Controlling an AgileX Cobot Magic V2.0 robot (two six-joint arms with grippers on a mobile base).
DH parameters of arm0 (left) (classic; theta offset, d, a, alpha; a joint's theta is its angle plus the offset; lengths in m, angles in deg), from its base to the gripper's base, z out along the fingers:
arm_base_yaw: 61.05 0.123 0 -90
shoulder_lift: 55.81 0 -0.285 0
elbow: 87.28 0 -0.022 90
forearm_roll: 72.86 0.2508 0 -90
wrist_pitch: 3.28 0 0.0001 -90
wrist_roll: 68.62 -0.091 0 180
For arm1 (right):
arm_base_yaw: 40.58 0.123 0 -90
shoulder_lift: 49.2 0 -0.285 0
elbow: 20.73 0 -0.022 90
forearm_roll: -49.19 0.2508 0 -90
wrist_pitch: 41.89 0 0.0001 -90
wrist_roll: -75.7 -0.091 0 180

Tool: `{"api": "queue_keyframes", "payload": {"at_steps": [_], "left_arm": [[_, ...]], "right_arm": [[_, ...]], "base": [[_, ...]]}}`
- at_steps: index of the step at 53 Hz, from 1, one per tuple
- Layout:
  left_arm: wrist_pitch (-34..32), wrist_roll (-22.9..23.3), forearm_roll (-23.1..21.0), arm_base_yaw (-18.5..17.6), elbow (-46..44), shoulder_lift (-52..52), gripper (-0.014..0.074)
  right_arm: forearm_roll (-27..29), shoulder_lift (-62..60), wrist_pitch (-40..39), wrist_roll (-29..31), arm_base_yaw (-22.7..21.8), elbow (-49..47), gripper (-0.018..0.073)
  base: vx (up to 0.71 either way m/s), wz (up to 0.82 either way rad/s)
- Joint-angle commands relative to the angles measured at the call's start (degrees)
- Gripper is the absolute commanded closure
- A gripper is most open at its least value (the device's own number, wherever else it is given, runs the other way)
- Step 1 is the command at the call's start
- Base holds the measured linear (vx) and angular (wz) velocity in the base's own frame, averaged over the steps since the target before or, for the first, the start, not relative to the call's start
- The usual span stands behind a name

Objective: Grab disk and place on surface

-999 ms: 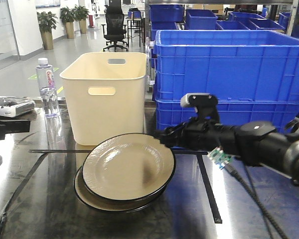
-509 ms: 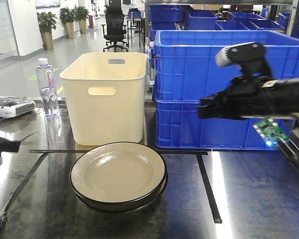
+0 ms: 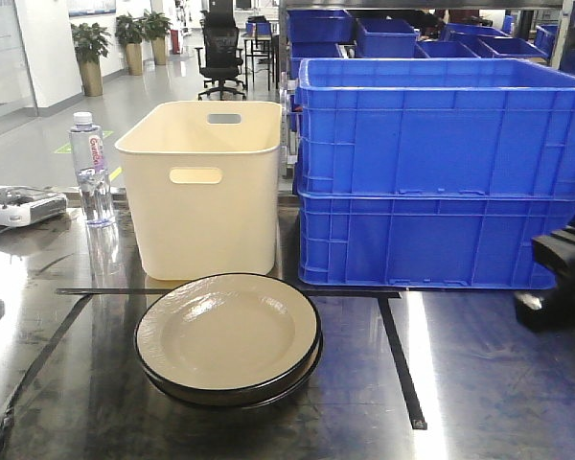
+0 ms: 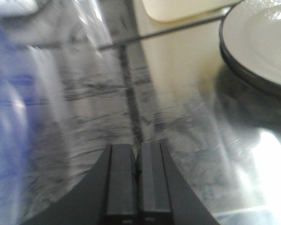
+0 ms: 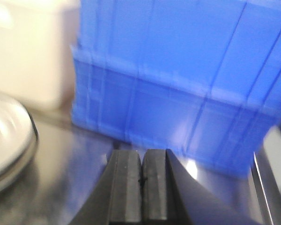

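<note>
A cream disk (image 3: 228,335) with a black rim lies flat on the glossy dark surface (image 3: 479,383), in front of a cream bin (image 3: 206,187) and beside blue crates (image 3: 441,172). My left gripper (image 4: 136,176) and right gripper (image 5: 141,180) are both pressed closed, holding nothing.

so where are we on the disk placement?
Looks done: the disk lies on the surface, stacked on a second plate. In hand: nothing; left gripper and right gripper are both shut and empty. Nothing left visibly.
</note>
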State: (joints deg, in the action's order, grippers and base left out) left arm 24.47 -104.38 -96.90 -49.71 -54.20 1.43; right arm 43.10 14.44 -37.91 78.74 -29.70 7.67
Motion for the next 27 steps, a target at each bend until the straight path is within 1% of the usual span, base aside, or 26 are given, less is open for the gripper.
{"api": "queue_keyframes", "payload": {"at_steps": [1, 4, 6, 8, 10, 14, 15, 18, 22, 27], "left_arm": [[-10.6, -3.1, -6.2, 0.1, 6.8, -8.5, 0.0598], [-11.9, -5.7, -11.2, 0.1, 10.7, -12.3, 0.0598], [-12.0, -7.9, -15.5, 0.1, 12.5, -15.2, 0.0598], [-11.9, -11.3, -19.9, 0.1, 14.3, -17.8, 0.0598], [-11.6, -14.5, -23.4, 0.1, 15.5, -19.6, 0.0598], [-10.6, -21.6, -29.3, 0.1, 16.9, -22.5, 0.0598], [-10.4, -22.5, -30.5, 0.1, 16.9, -23.0, 0.0598], [-10.0, -25.1, -32.8, 0.1, 17.3, -23.7, 0.0598], [-9.2, -25.4, -35.0, 0.1, 17.3, -23.8, 0.0598], [-8.1, -25.4, -35.0, 0.1, 17.3, -23.8, 0.0598]], "right_arm": [[-0.7, -4.9, -18.8, -1.1, -0.2, 7.8, 0.0568], [-0.4, -6.1, -23.5, -2.0, -0.2, 11.7, 0.0568], [-0.1, -6.3, -26.4, -2.7, -0.2, 14.2, 0.0568], [-0.1, -6.3, -28.0, -3.6, -0.2, 15.6, 0.0568], [-0.1, -6.1, -29.3, -4.6, -0.2, 16.7, 0.0568], [-0.1, -5.5, -31.5, -5.8, -0.2, 17.6, 0.0568], [-0.1, -5.4, -31.5, -6.0, -0.2, 17.6, 0.0568], [-0.1, -5.1, -32.2, -6.1, -0.2, 17.6, 0.0568], [-0.1, -4.9, -32.2, -6.1, -0.2, 17.6, 0.0568], [-0.1, -4.9, -32.1, -6.1, -0.2, 17.6, 0.0568]], "base": [[0.0, 0.0], [0.0, 0.0], [0.0, 0.0], [0.0, 0.0], [0.0, 0.0], [0.0, 0.0], [0.0, 0.0], [0.0, 0.0], [0.0, 0.0], [0.0, 0.0]]}}
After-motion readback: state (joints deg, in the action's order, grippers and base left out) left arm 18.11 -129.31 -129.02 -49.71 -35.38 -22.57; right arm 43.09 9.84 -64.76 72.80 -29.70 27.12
